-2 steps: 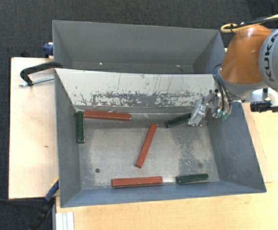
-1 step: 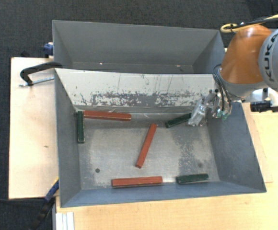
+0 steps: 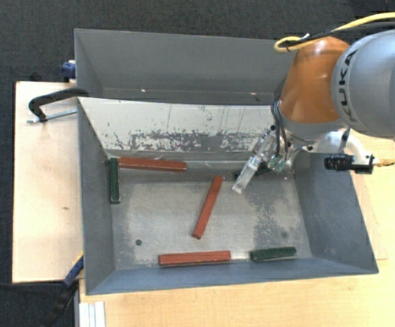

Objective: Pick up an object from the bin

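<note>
The two-finger gripper (image 3: 242,180) hung low over the floor of the grey metal bin (image 3: 184,67), at about two o'clock from the floor's centre and close under the scuffed back wall. Whether its jaws stood wide or narrow could not be told, and nothing could be made out in their grasp. The nearest thing was a dark green bar right at the gripper's fingers, partly hidden by them; a slim red-brown rectangular bar (image 3: 208,207) lay slantwise near the centre, off toward the gripper's seven o'clock and apart from it. A second red-brown bar (image 3: 153,164) lay flat along the back wall at ten o'clock, with a short dark green bar (image 3: 114,180) set at right angles by its left end, near nine o'clock. A third red-brown bar (image 3: 195,258) lay along the front wall at six o'clock, and another dark green bar (image 3: 274,253) lay just beside it at five o'clock. By the look of it the pick was at the approach stage, with no object yet secured. The next move would likely call for settling over one bar, most plausibly the green one at the fingers, turning the wrist to span its narrow width, and descending to the floor.
</note>
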Controlling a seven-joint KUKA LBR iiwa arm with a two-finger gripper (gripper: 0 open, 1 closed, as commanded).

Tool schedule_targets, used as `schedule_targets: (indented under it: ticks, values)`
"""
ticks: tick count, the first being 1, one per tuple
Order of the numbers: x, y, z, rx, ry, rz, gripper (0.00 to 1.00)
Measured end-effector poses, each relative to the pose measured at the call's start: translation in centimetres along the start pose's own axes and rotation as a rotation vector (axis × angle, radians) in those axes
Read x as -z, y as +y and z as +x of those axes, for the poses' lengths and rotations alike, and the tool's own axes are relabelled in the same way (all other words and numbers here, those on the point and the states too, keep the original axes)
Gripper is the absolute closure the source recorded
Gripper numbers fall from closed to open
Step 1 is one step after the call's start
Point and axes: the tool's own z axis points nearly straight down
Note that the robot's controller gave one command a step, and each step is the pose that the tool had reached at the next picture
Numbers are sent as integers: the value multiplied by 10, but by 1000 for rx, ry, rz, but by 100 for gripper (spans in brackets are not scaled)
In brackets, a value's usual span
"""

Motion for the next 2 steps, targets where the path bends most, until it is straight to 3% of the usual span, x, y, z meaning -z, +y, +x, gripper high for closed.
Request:
schedule_targets:
  ticks: [1,2]
  values:
    - [0,-2,-1,-2,-1,2,0]
    - [-48,0,-4,35,-7,-1,0]
